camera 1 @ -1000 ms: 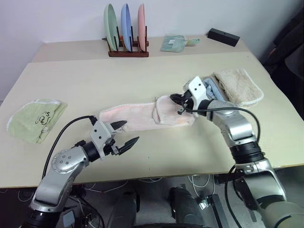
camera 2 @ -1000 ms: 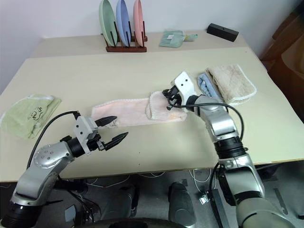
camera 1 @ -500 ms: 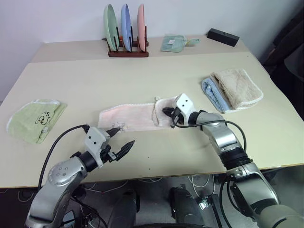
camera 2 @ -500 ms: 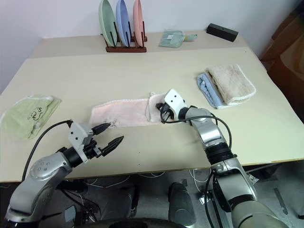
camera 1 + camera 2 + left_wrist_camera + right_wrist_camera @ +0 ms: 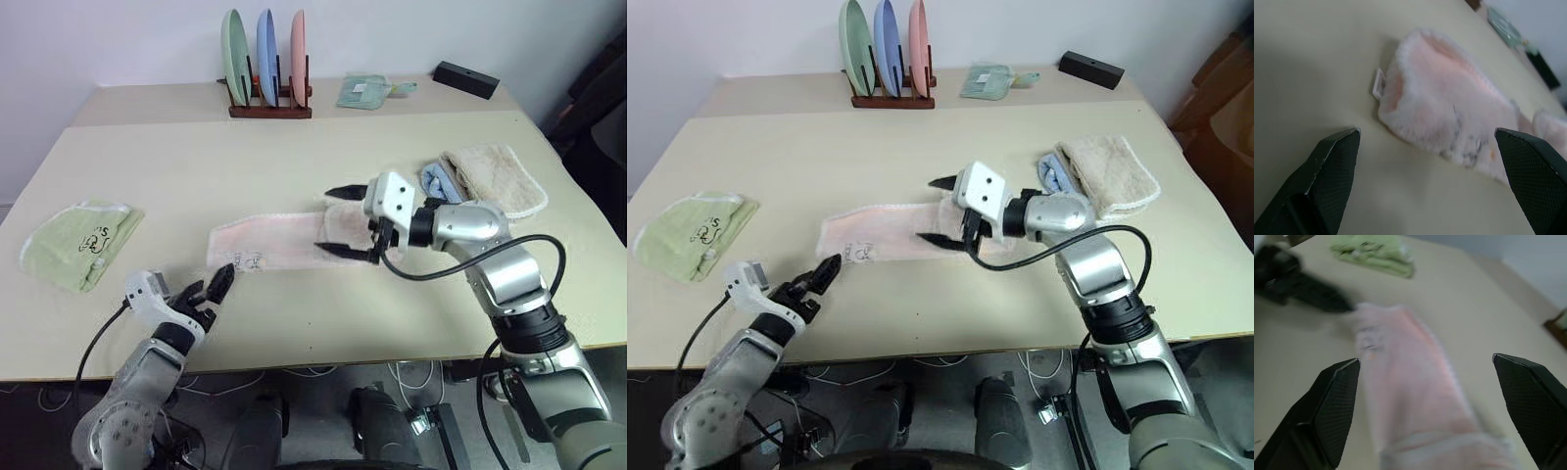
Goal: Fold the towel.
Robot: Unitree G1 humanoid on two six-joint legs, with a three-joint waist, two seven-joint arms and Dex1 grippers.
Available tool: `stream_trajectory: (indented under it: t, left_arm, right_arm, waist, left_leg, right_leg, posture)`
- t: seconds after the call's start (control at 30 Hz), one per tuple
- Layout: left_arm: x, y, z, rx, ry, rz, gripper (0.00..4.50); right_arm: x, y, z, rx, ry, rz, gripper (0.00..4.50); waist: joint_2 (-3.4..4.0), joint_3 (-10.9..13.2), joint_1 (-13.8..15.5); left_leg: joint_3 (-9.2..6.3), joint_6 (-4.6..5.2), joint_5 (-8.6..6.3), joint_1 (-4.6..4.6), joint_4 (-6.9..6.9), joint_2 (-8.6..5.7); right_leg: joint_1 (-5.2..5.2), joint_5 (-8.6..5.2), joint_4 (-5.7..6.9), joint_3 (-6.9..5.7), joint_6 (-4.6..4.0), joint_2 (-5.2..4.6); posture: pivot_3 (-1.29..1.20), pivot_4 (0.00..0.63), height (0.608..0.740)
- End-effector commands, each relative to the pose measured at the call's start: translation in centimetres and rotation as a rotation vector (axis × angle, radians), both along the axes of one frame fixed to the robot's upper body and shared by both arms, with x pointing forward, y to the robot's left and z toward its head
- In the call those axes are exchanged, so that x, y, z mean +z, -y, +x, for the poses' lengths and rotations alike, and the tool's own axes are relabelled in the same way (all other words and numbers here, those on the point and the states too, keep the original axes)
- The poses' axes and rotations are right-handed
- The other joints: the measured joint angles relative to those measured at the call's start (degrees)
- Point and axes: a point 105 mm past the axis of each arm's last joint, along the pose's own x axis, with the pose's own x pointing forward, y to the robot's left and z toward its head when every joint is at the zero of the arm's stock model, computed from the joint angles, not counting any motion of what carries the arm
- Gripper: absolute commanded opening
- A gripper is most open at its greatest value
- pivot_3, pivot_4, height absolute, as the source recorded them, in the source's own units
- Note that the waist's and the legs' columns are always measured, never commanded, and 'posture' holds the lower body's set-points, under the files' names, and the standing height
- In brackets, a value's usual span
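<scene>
The pale pink towel lies as a long strip across the middle of the table, with a small black mark near its front left corner. Its right end is doubled over under my right gripper. That gripper hovers well above the towel, pointing left along it, open and holding nothing. My left gripper is low over the table just in front of the towel's left end, also open and empty. The left wrist view shows that end of the towel with a small white loop tag.
A folded light green cloth lies at the left edge. A beige towel on a blue cloth sits to the right. At the back stand a plate rack, a small green dustpan and a black box.
My right gripper moved leftward over the towel's doubled right end, then opened and lifted off. My left gripper rolled over and sank left toward the table's front edge.
</scene>
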Motion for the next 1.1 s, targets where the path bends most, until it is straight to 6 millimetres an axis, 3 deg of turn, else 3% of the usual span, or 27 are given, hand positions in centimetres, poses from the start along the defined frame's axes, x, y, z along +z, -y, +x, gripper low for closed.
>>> stream_trajectory:
  t: [0.03,0.17,0.27,0.5,0.67,0.9,1.0,1.1]
  left_arm:
    - [-0.9,0.4,0.7,-0.001,-0.067,-0.060,4.50]
    - [-1.1,1.3,1.8,-0.031,-0.086,-0.114,4.50]
    - [-0.6,1.9,2.5,-0.045,-0.072,-0.154,3.66]
    - [0.2,1.9,3.3,-0.050,-0.045,-0.182,0.11]
    - [4.3,-0.9,3.3,0.016,0.166,-0.125,0.04]
    - [7.8,-7.2,2.1,0.120,0.305,0.066,0.04]
    - [8.8,-7.0,2.2,0.035,0.320,0.218,0.04]
    - [10.0,-4.9,2.6,-0.105,0.362,0.339,0.04]
  right_arm:
    - [0.2,-0.6,-1.2,0.056,0.054,-0.029,4.46]
    - [-0.7,-0.9,-2.0,0.078,0.047,-0.057,4.46]
    - [-0.6,-1.0,-2.3,0.082,0.048,-0.053,4.50]
    - [-0.4,-1.3,-3.0,0.085,0.042,-0.040,4.50]
    - [-0.7,-1.6,-3.8,0.096,0.019,-0.035,4.50]
    - [-0.8,-1.4,-3.7,0.083,0.012,-0.042,4.50]
    - [-0.8,-1.3,-3.4,0.079,0.016,-0.047,4.50]
    - [-0.8,-1.2,-3.2,0.075,0.018,-0.051,4.50]
  waist:
    - [0.01,0.00,0.03]
    - [0.02,-0.01,0.16]
    - [0.02,-0.01,0.23]
    - [-0.01,0.01,-0.01]
    - [-0.03,0.02,-0.15]
    - [-0.03,0.02,-0.15]
    - [-0.03,0.02,-0.14]
    - [-0.04,0.03,0.11]
  left_leg:
    - [0.00,0.00,0.00,0.00,0.02,-0.01]
    - [-0.01,-0.01,0.00,0.04,0.03,-0.04]
    - [-0.04,-0.01,0.00,0.08,0.04,-0.04]
    - [-0.06,-0.01,0.00,0.04,0.05,-0.06]
    - [-0.07,-0.02,0.00,0.04,0.00,-0.05]
    - [-0.07,-0.02,0.00,0.03,-0.05,-0.04]
    - [-0.05,-0.02,0.00,0.03,-0.09,-0.05]
    - [-0.07,-0.01,0.00,0.01,-0.08,-0.05]
  right_leg:
    - [0.02,0.00,0.00,0.00,0.00,0.00]
    - [0.10,-0.01,-0.02,-0.01,-0.01,-0.02]
    - [0.20,-0.01,-0.07,-0.04,-0.02,-0.03]
    - [0.21,-0.01,-0.16,-0.06,-0.02,-0.04]
    - [0.18,-0.04,-0.17,-0.07,-0.07,-0.04]
    - [0.17,-0.12,-0.22,-0.07,-0.21,-0.04]
    - [0.17,-0.12,-0.26,-0.07,-0.22,-0.04]
    - [0.22,-0.13,-0.36,-0.10,-0.24,-0.04]
  posture:
    - [0.00,0.150,0.740]
    - [0.00,0.150,0.740]
    - [0.00,0.150,0.740]
    - [0.00,0.150,0.740]
    - [0.00,0.150,0.740]
    - [0.00,0.150,0.740]
    - [0.00,0.150,0.740]
    - [0.00,0.150,0.740]
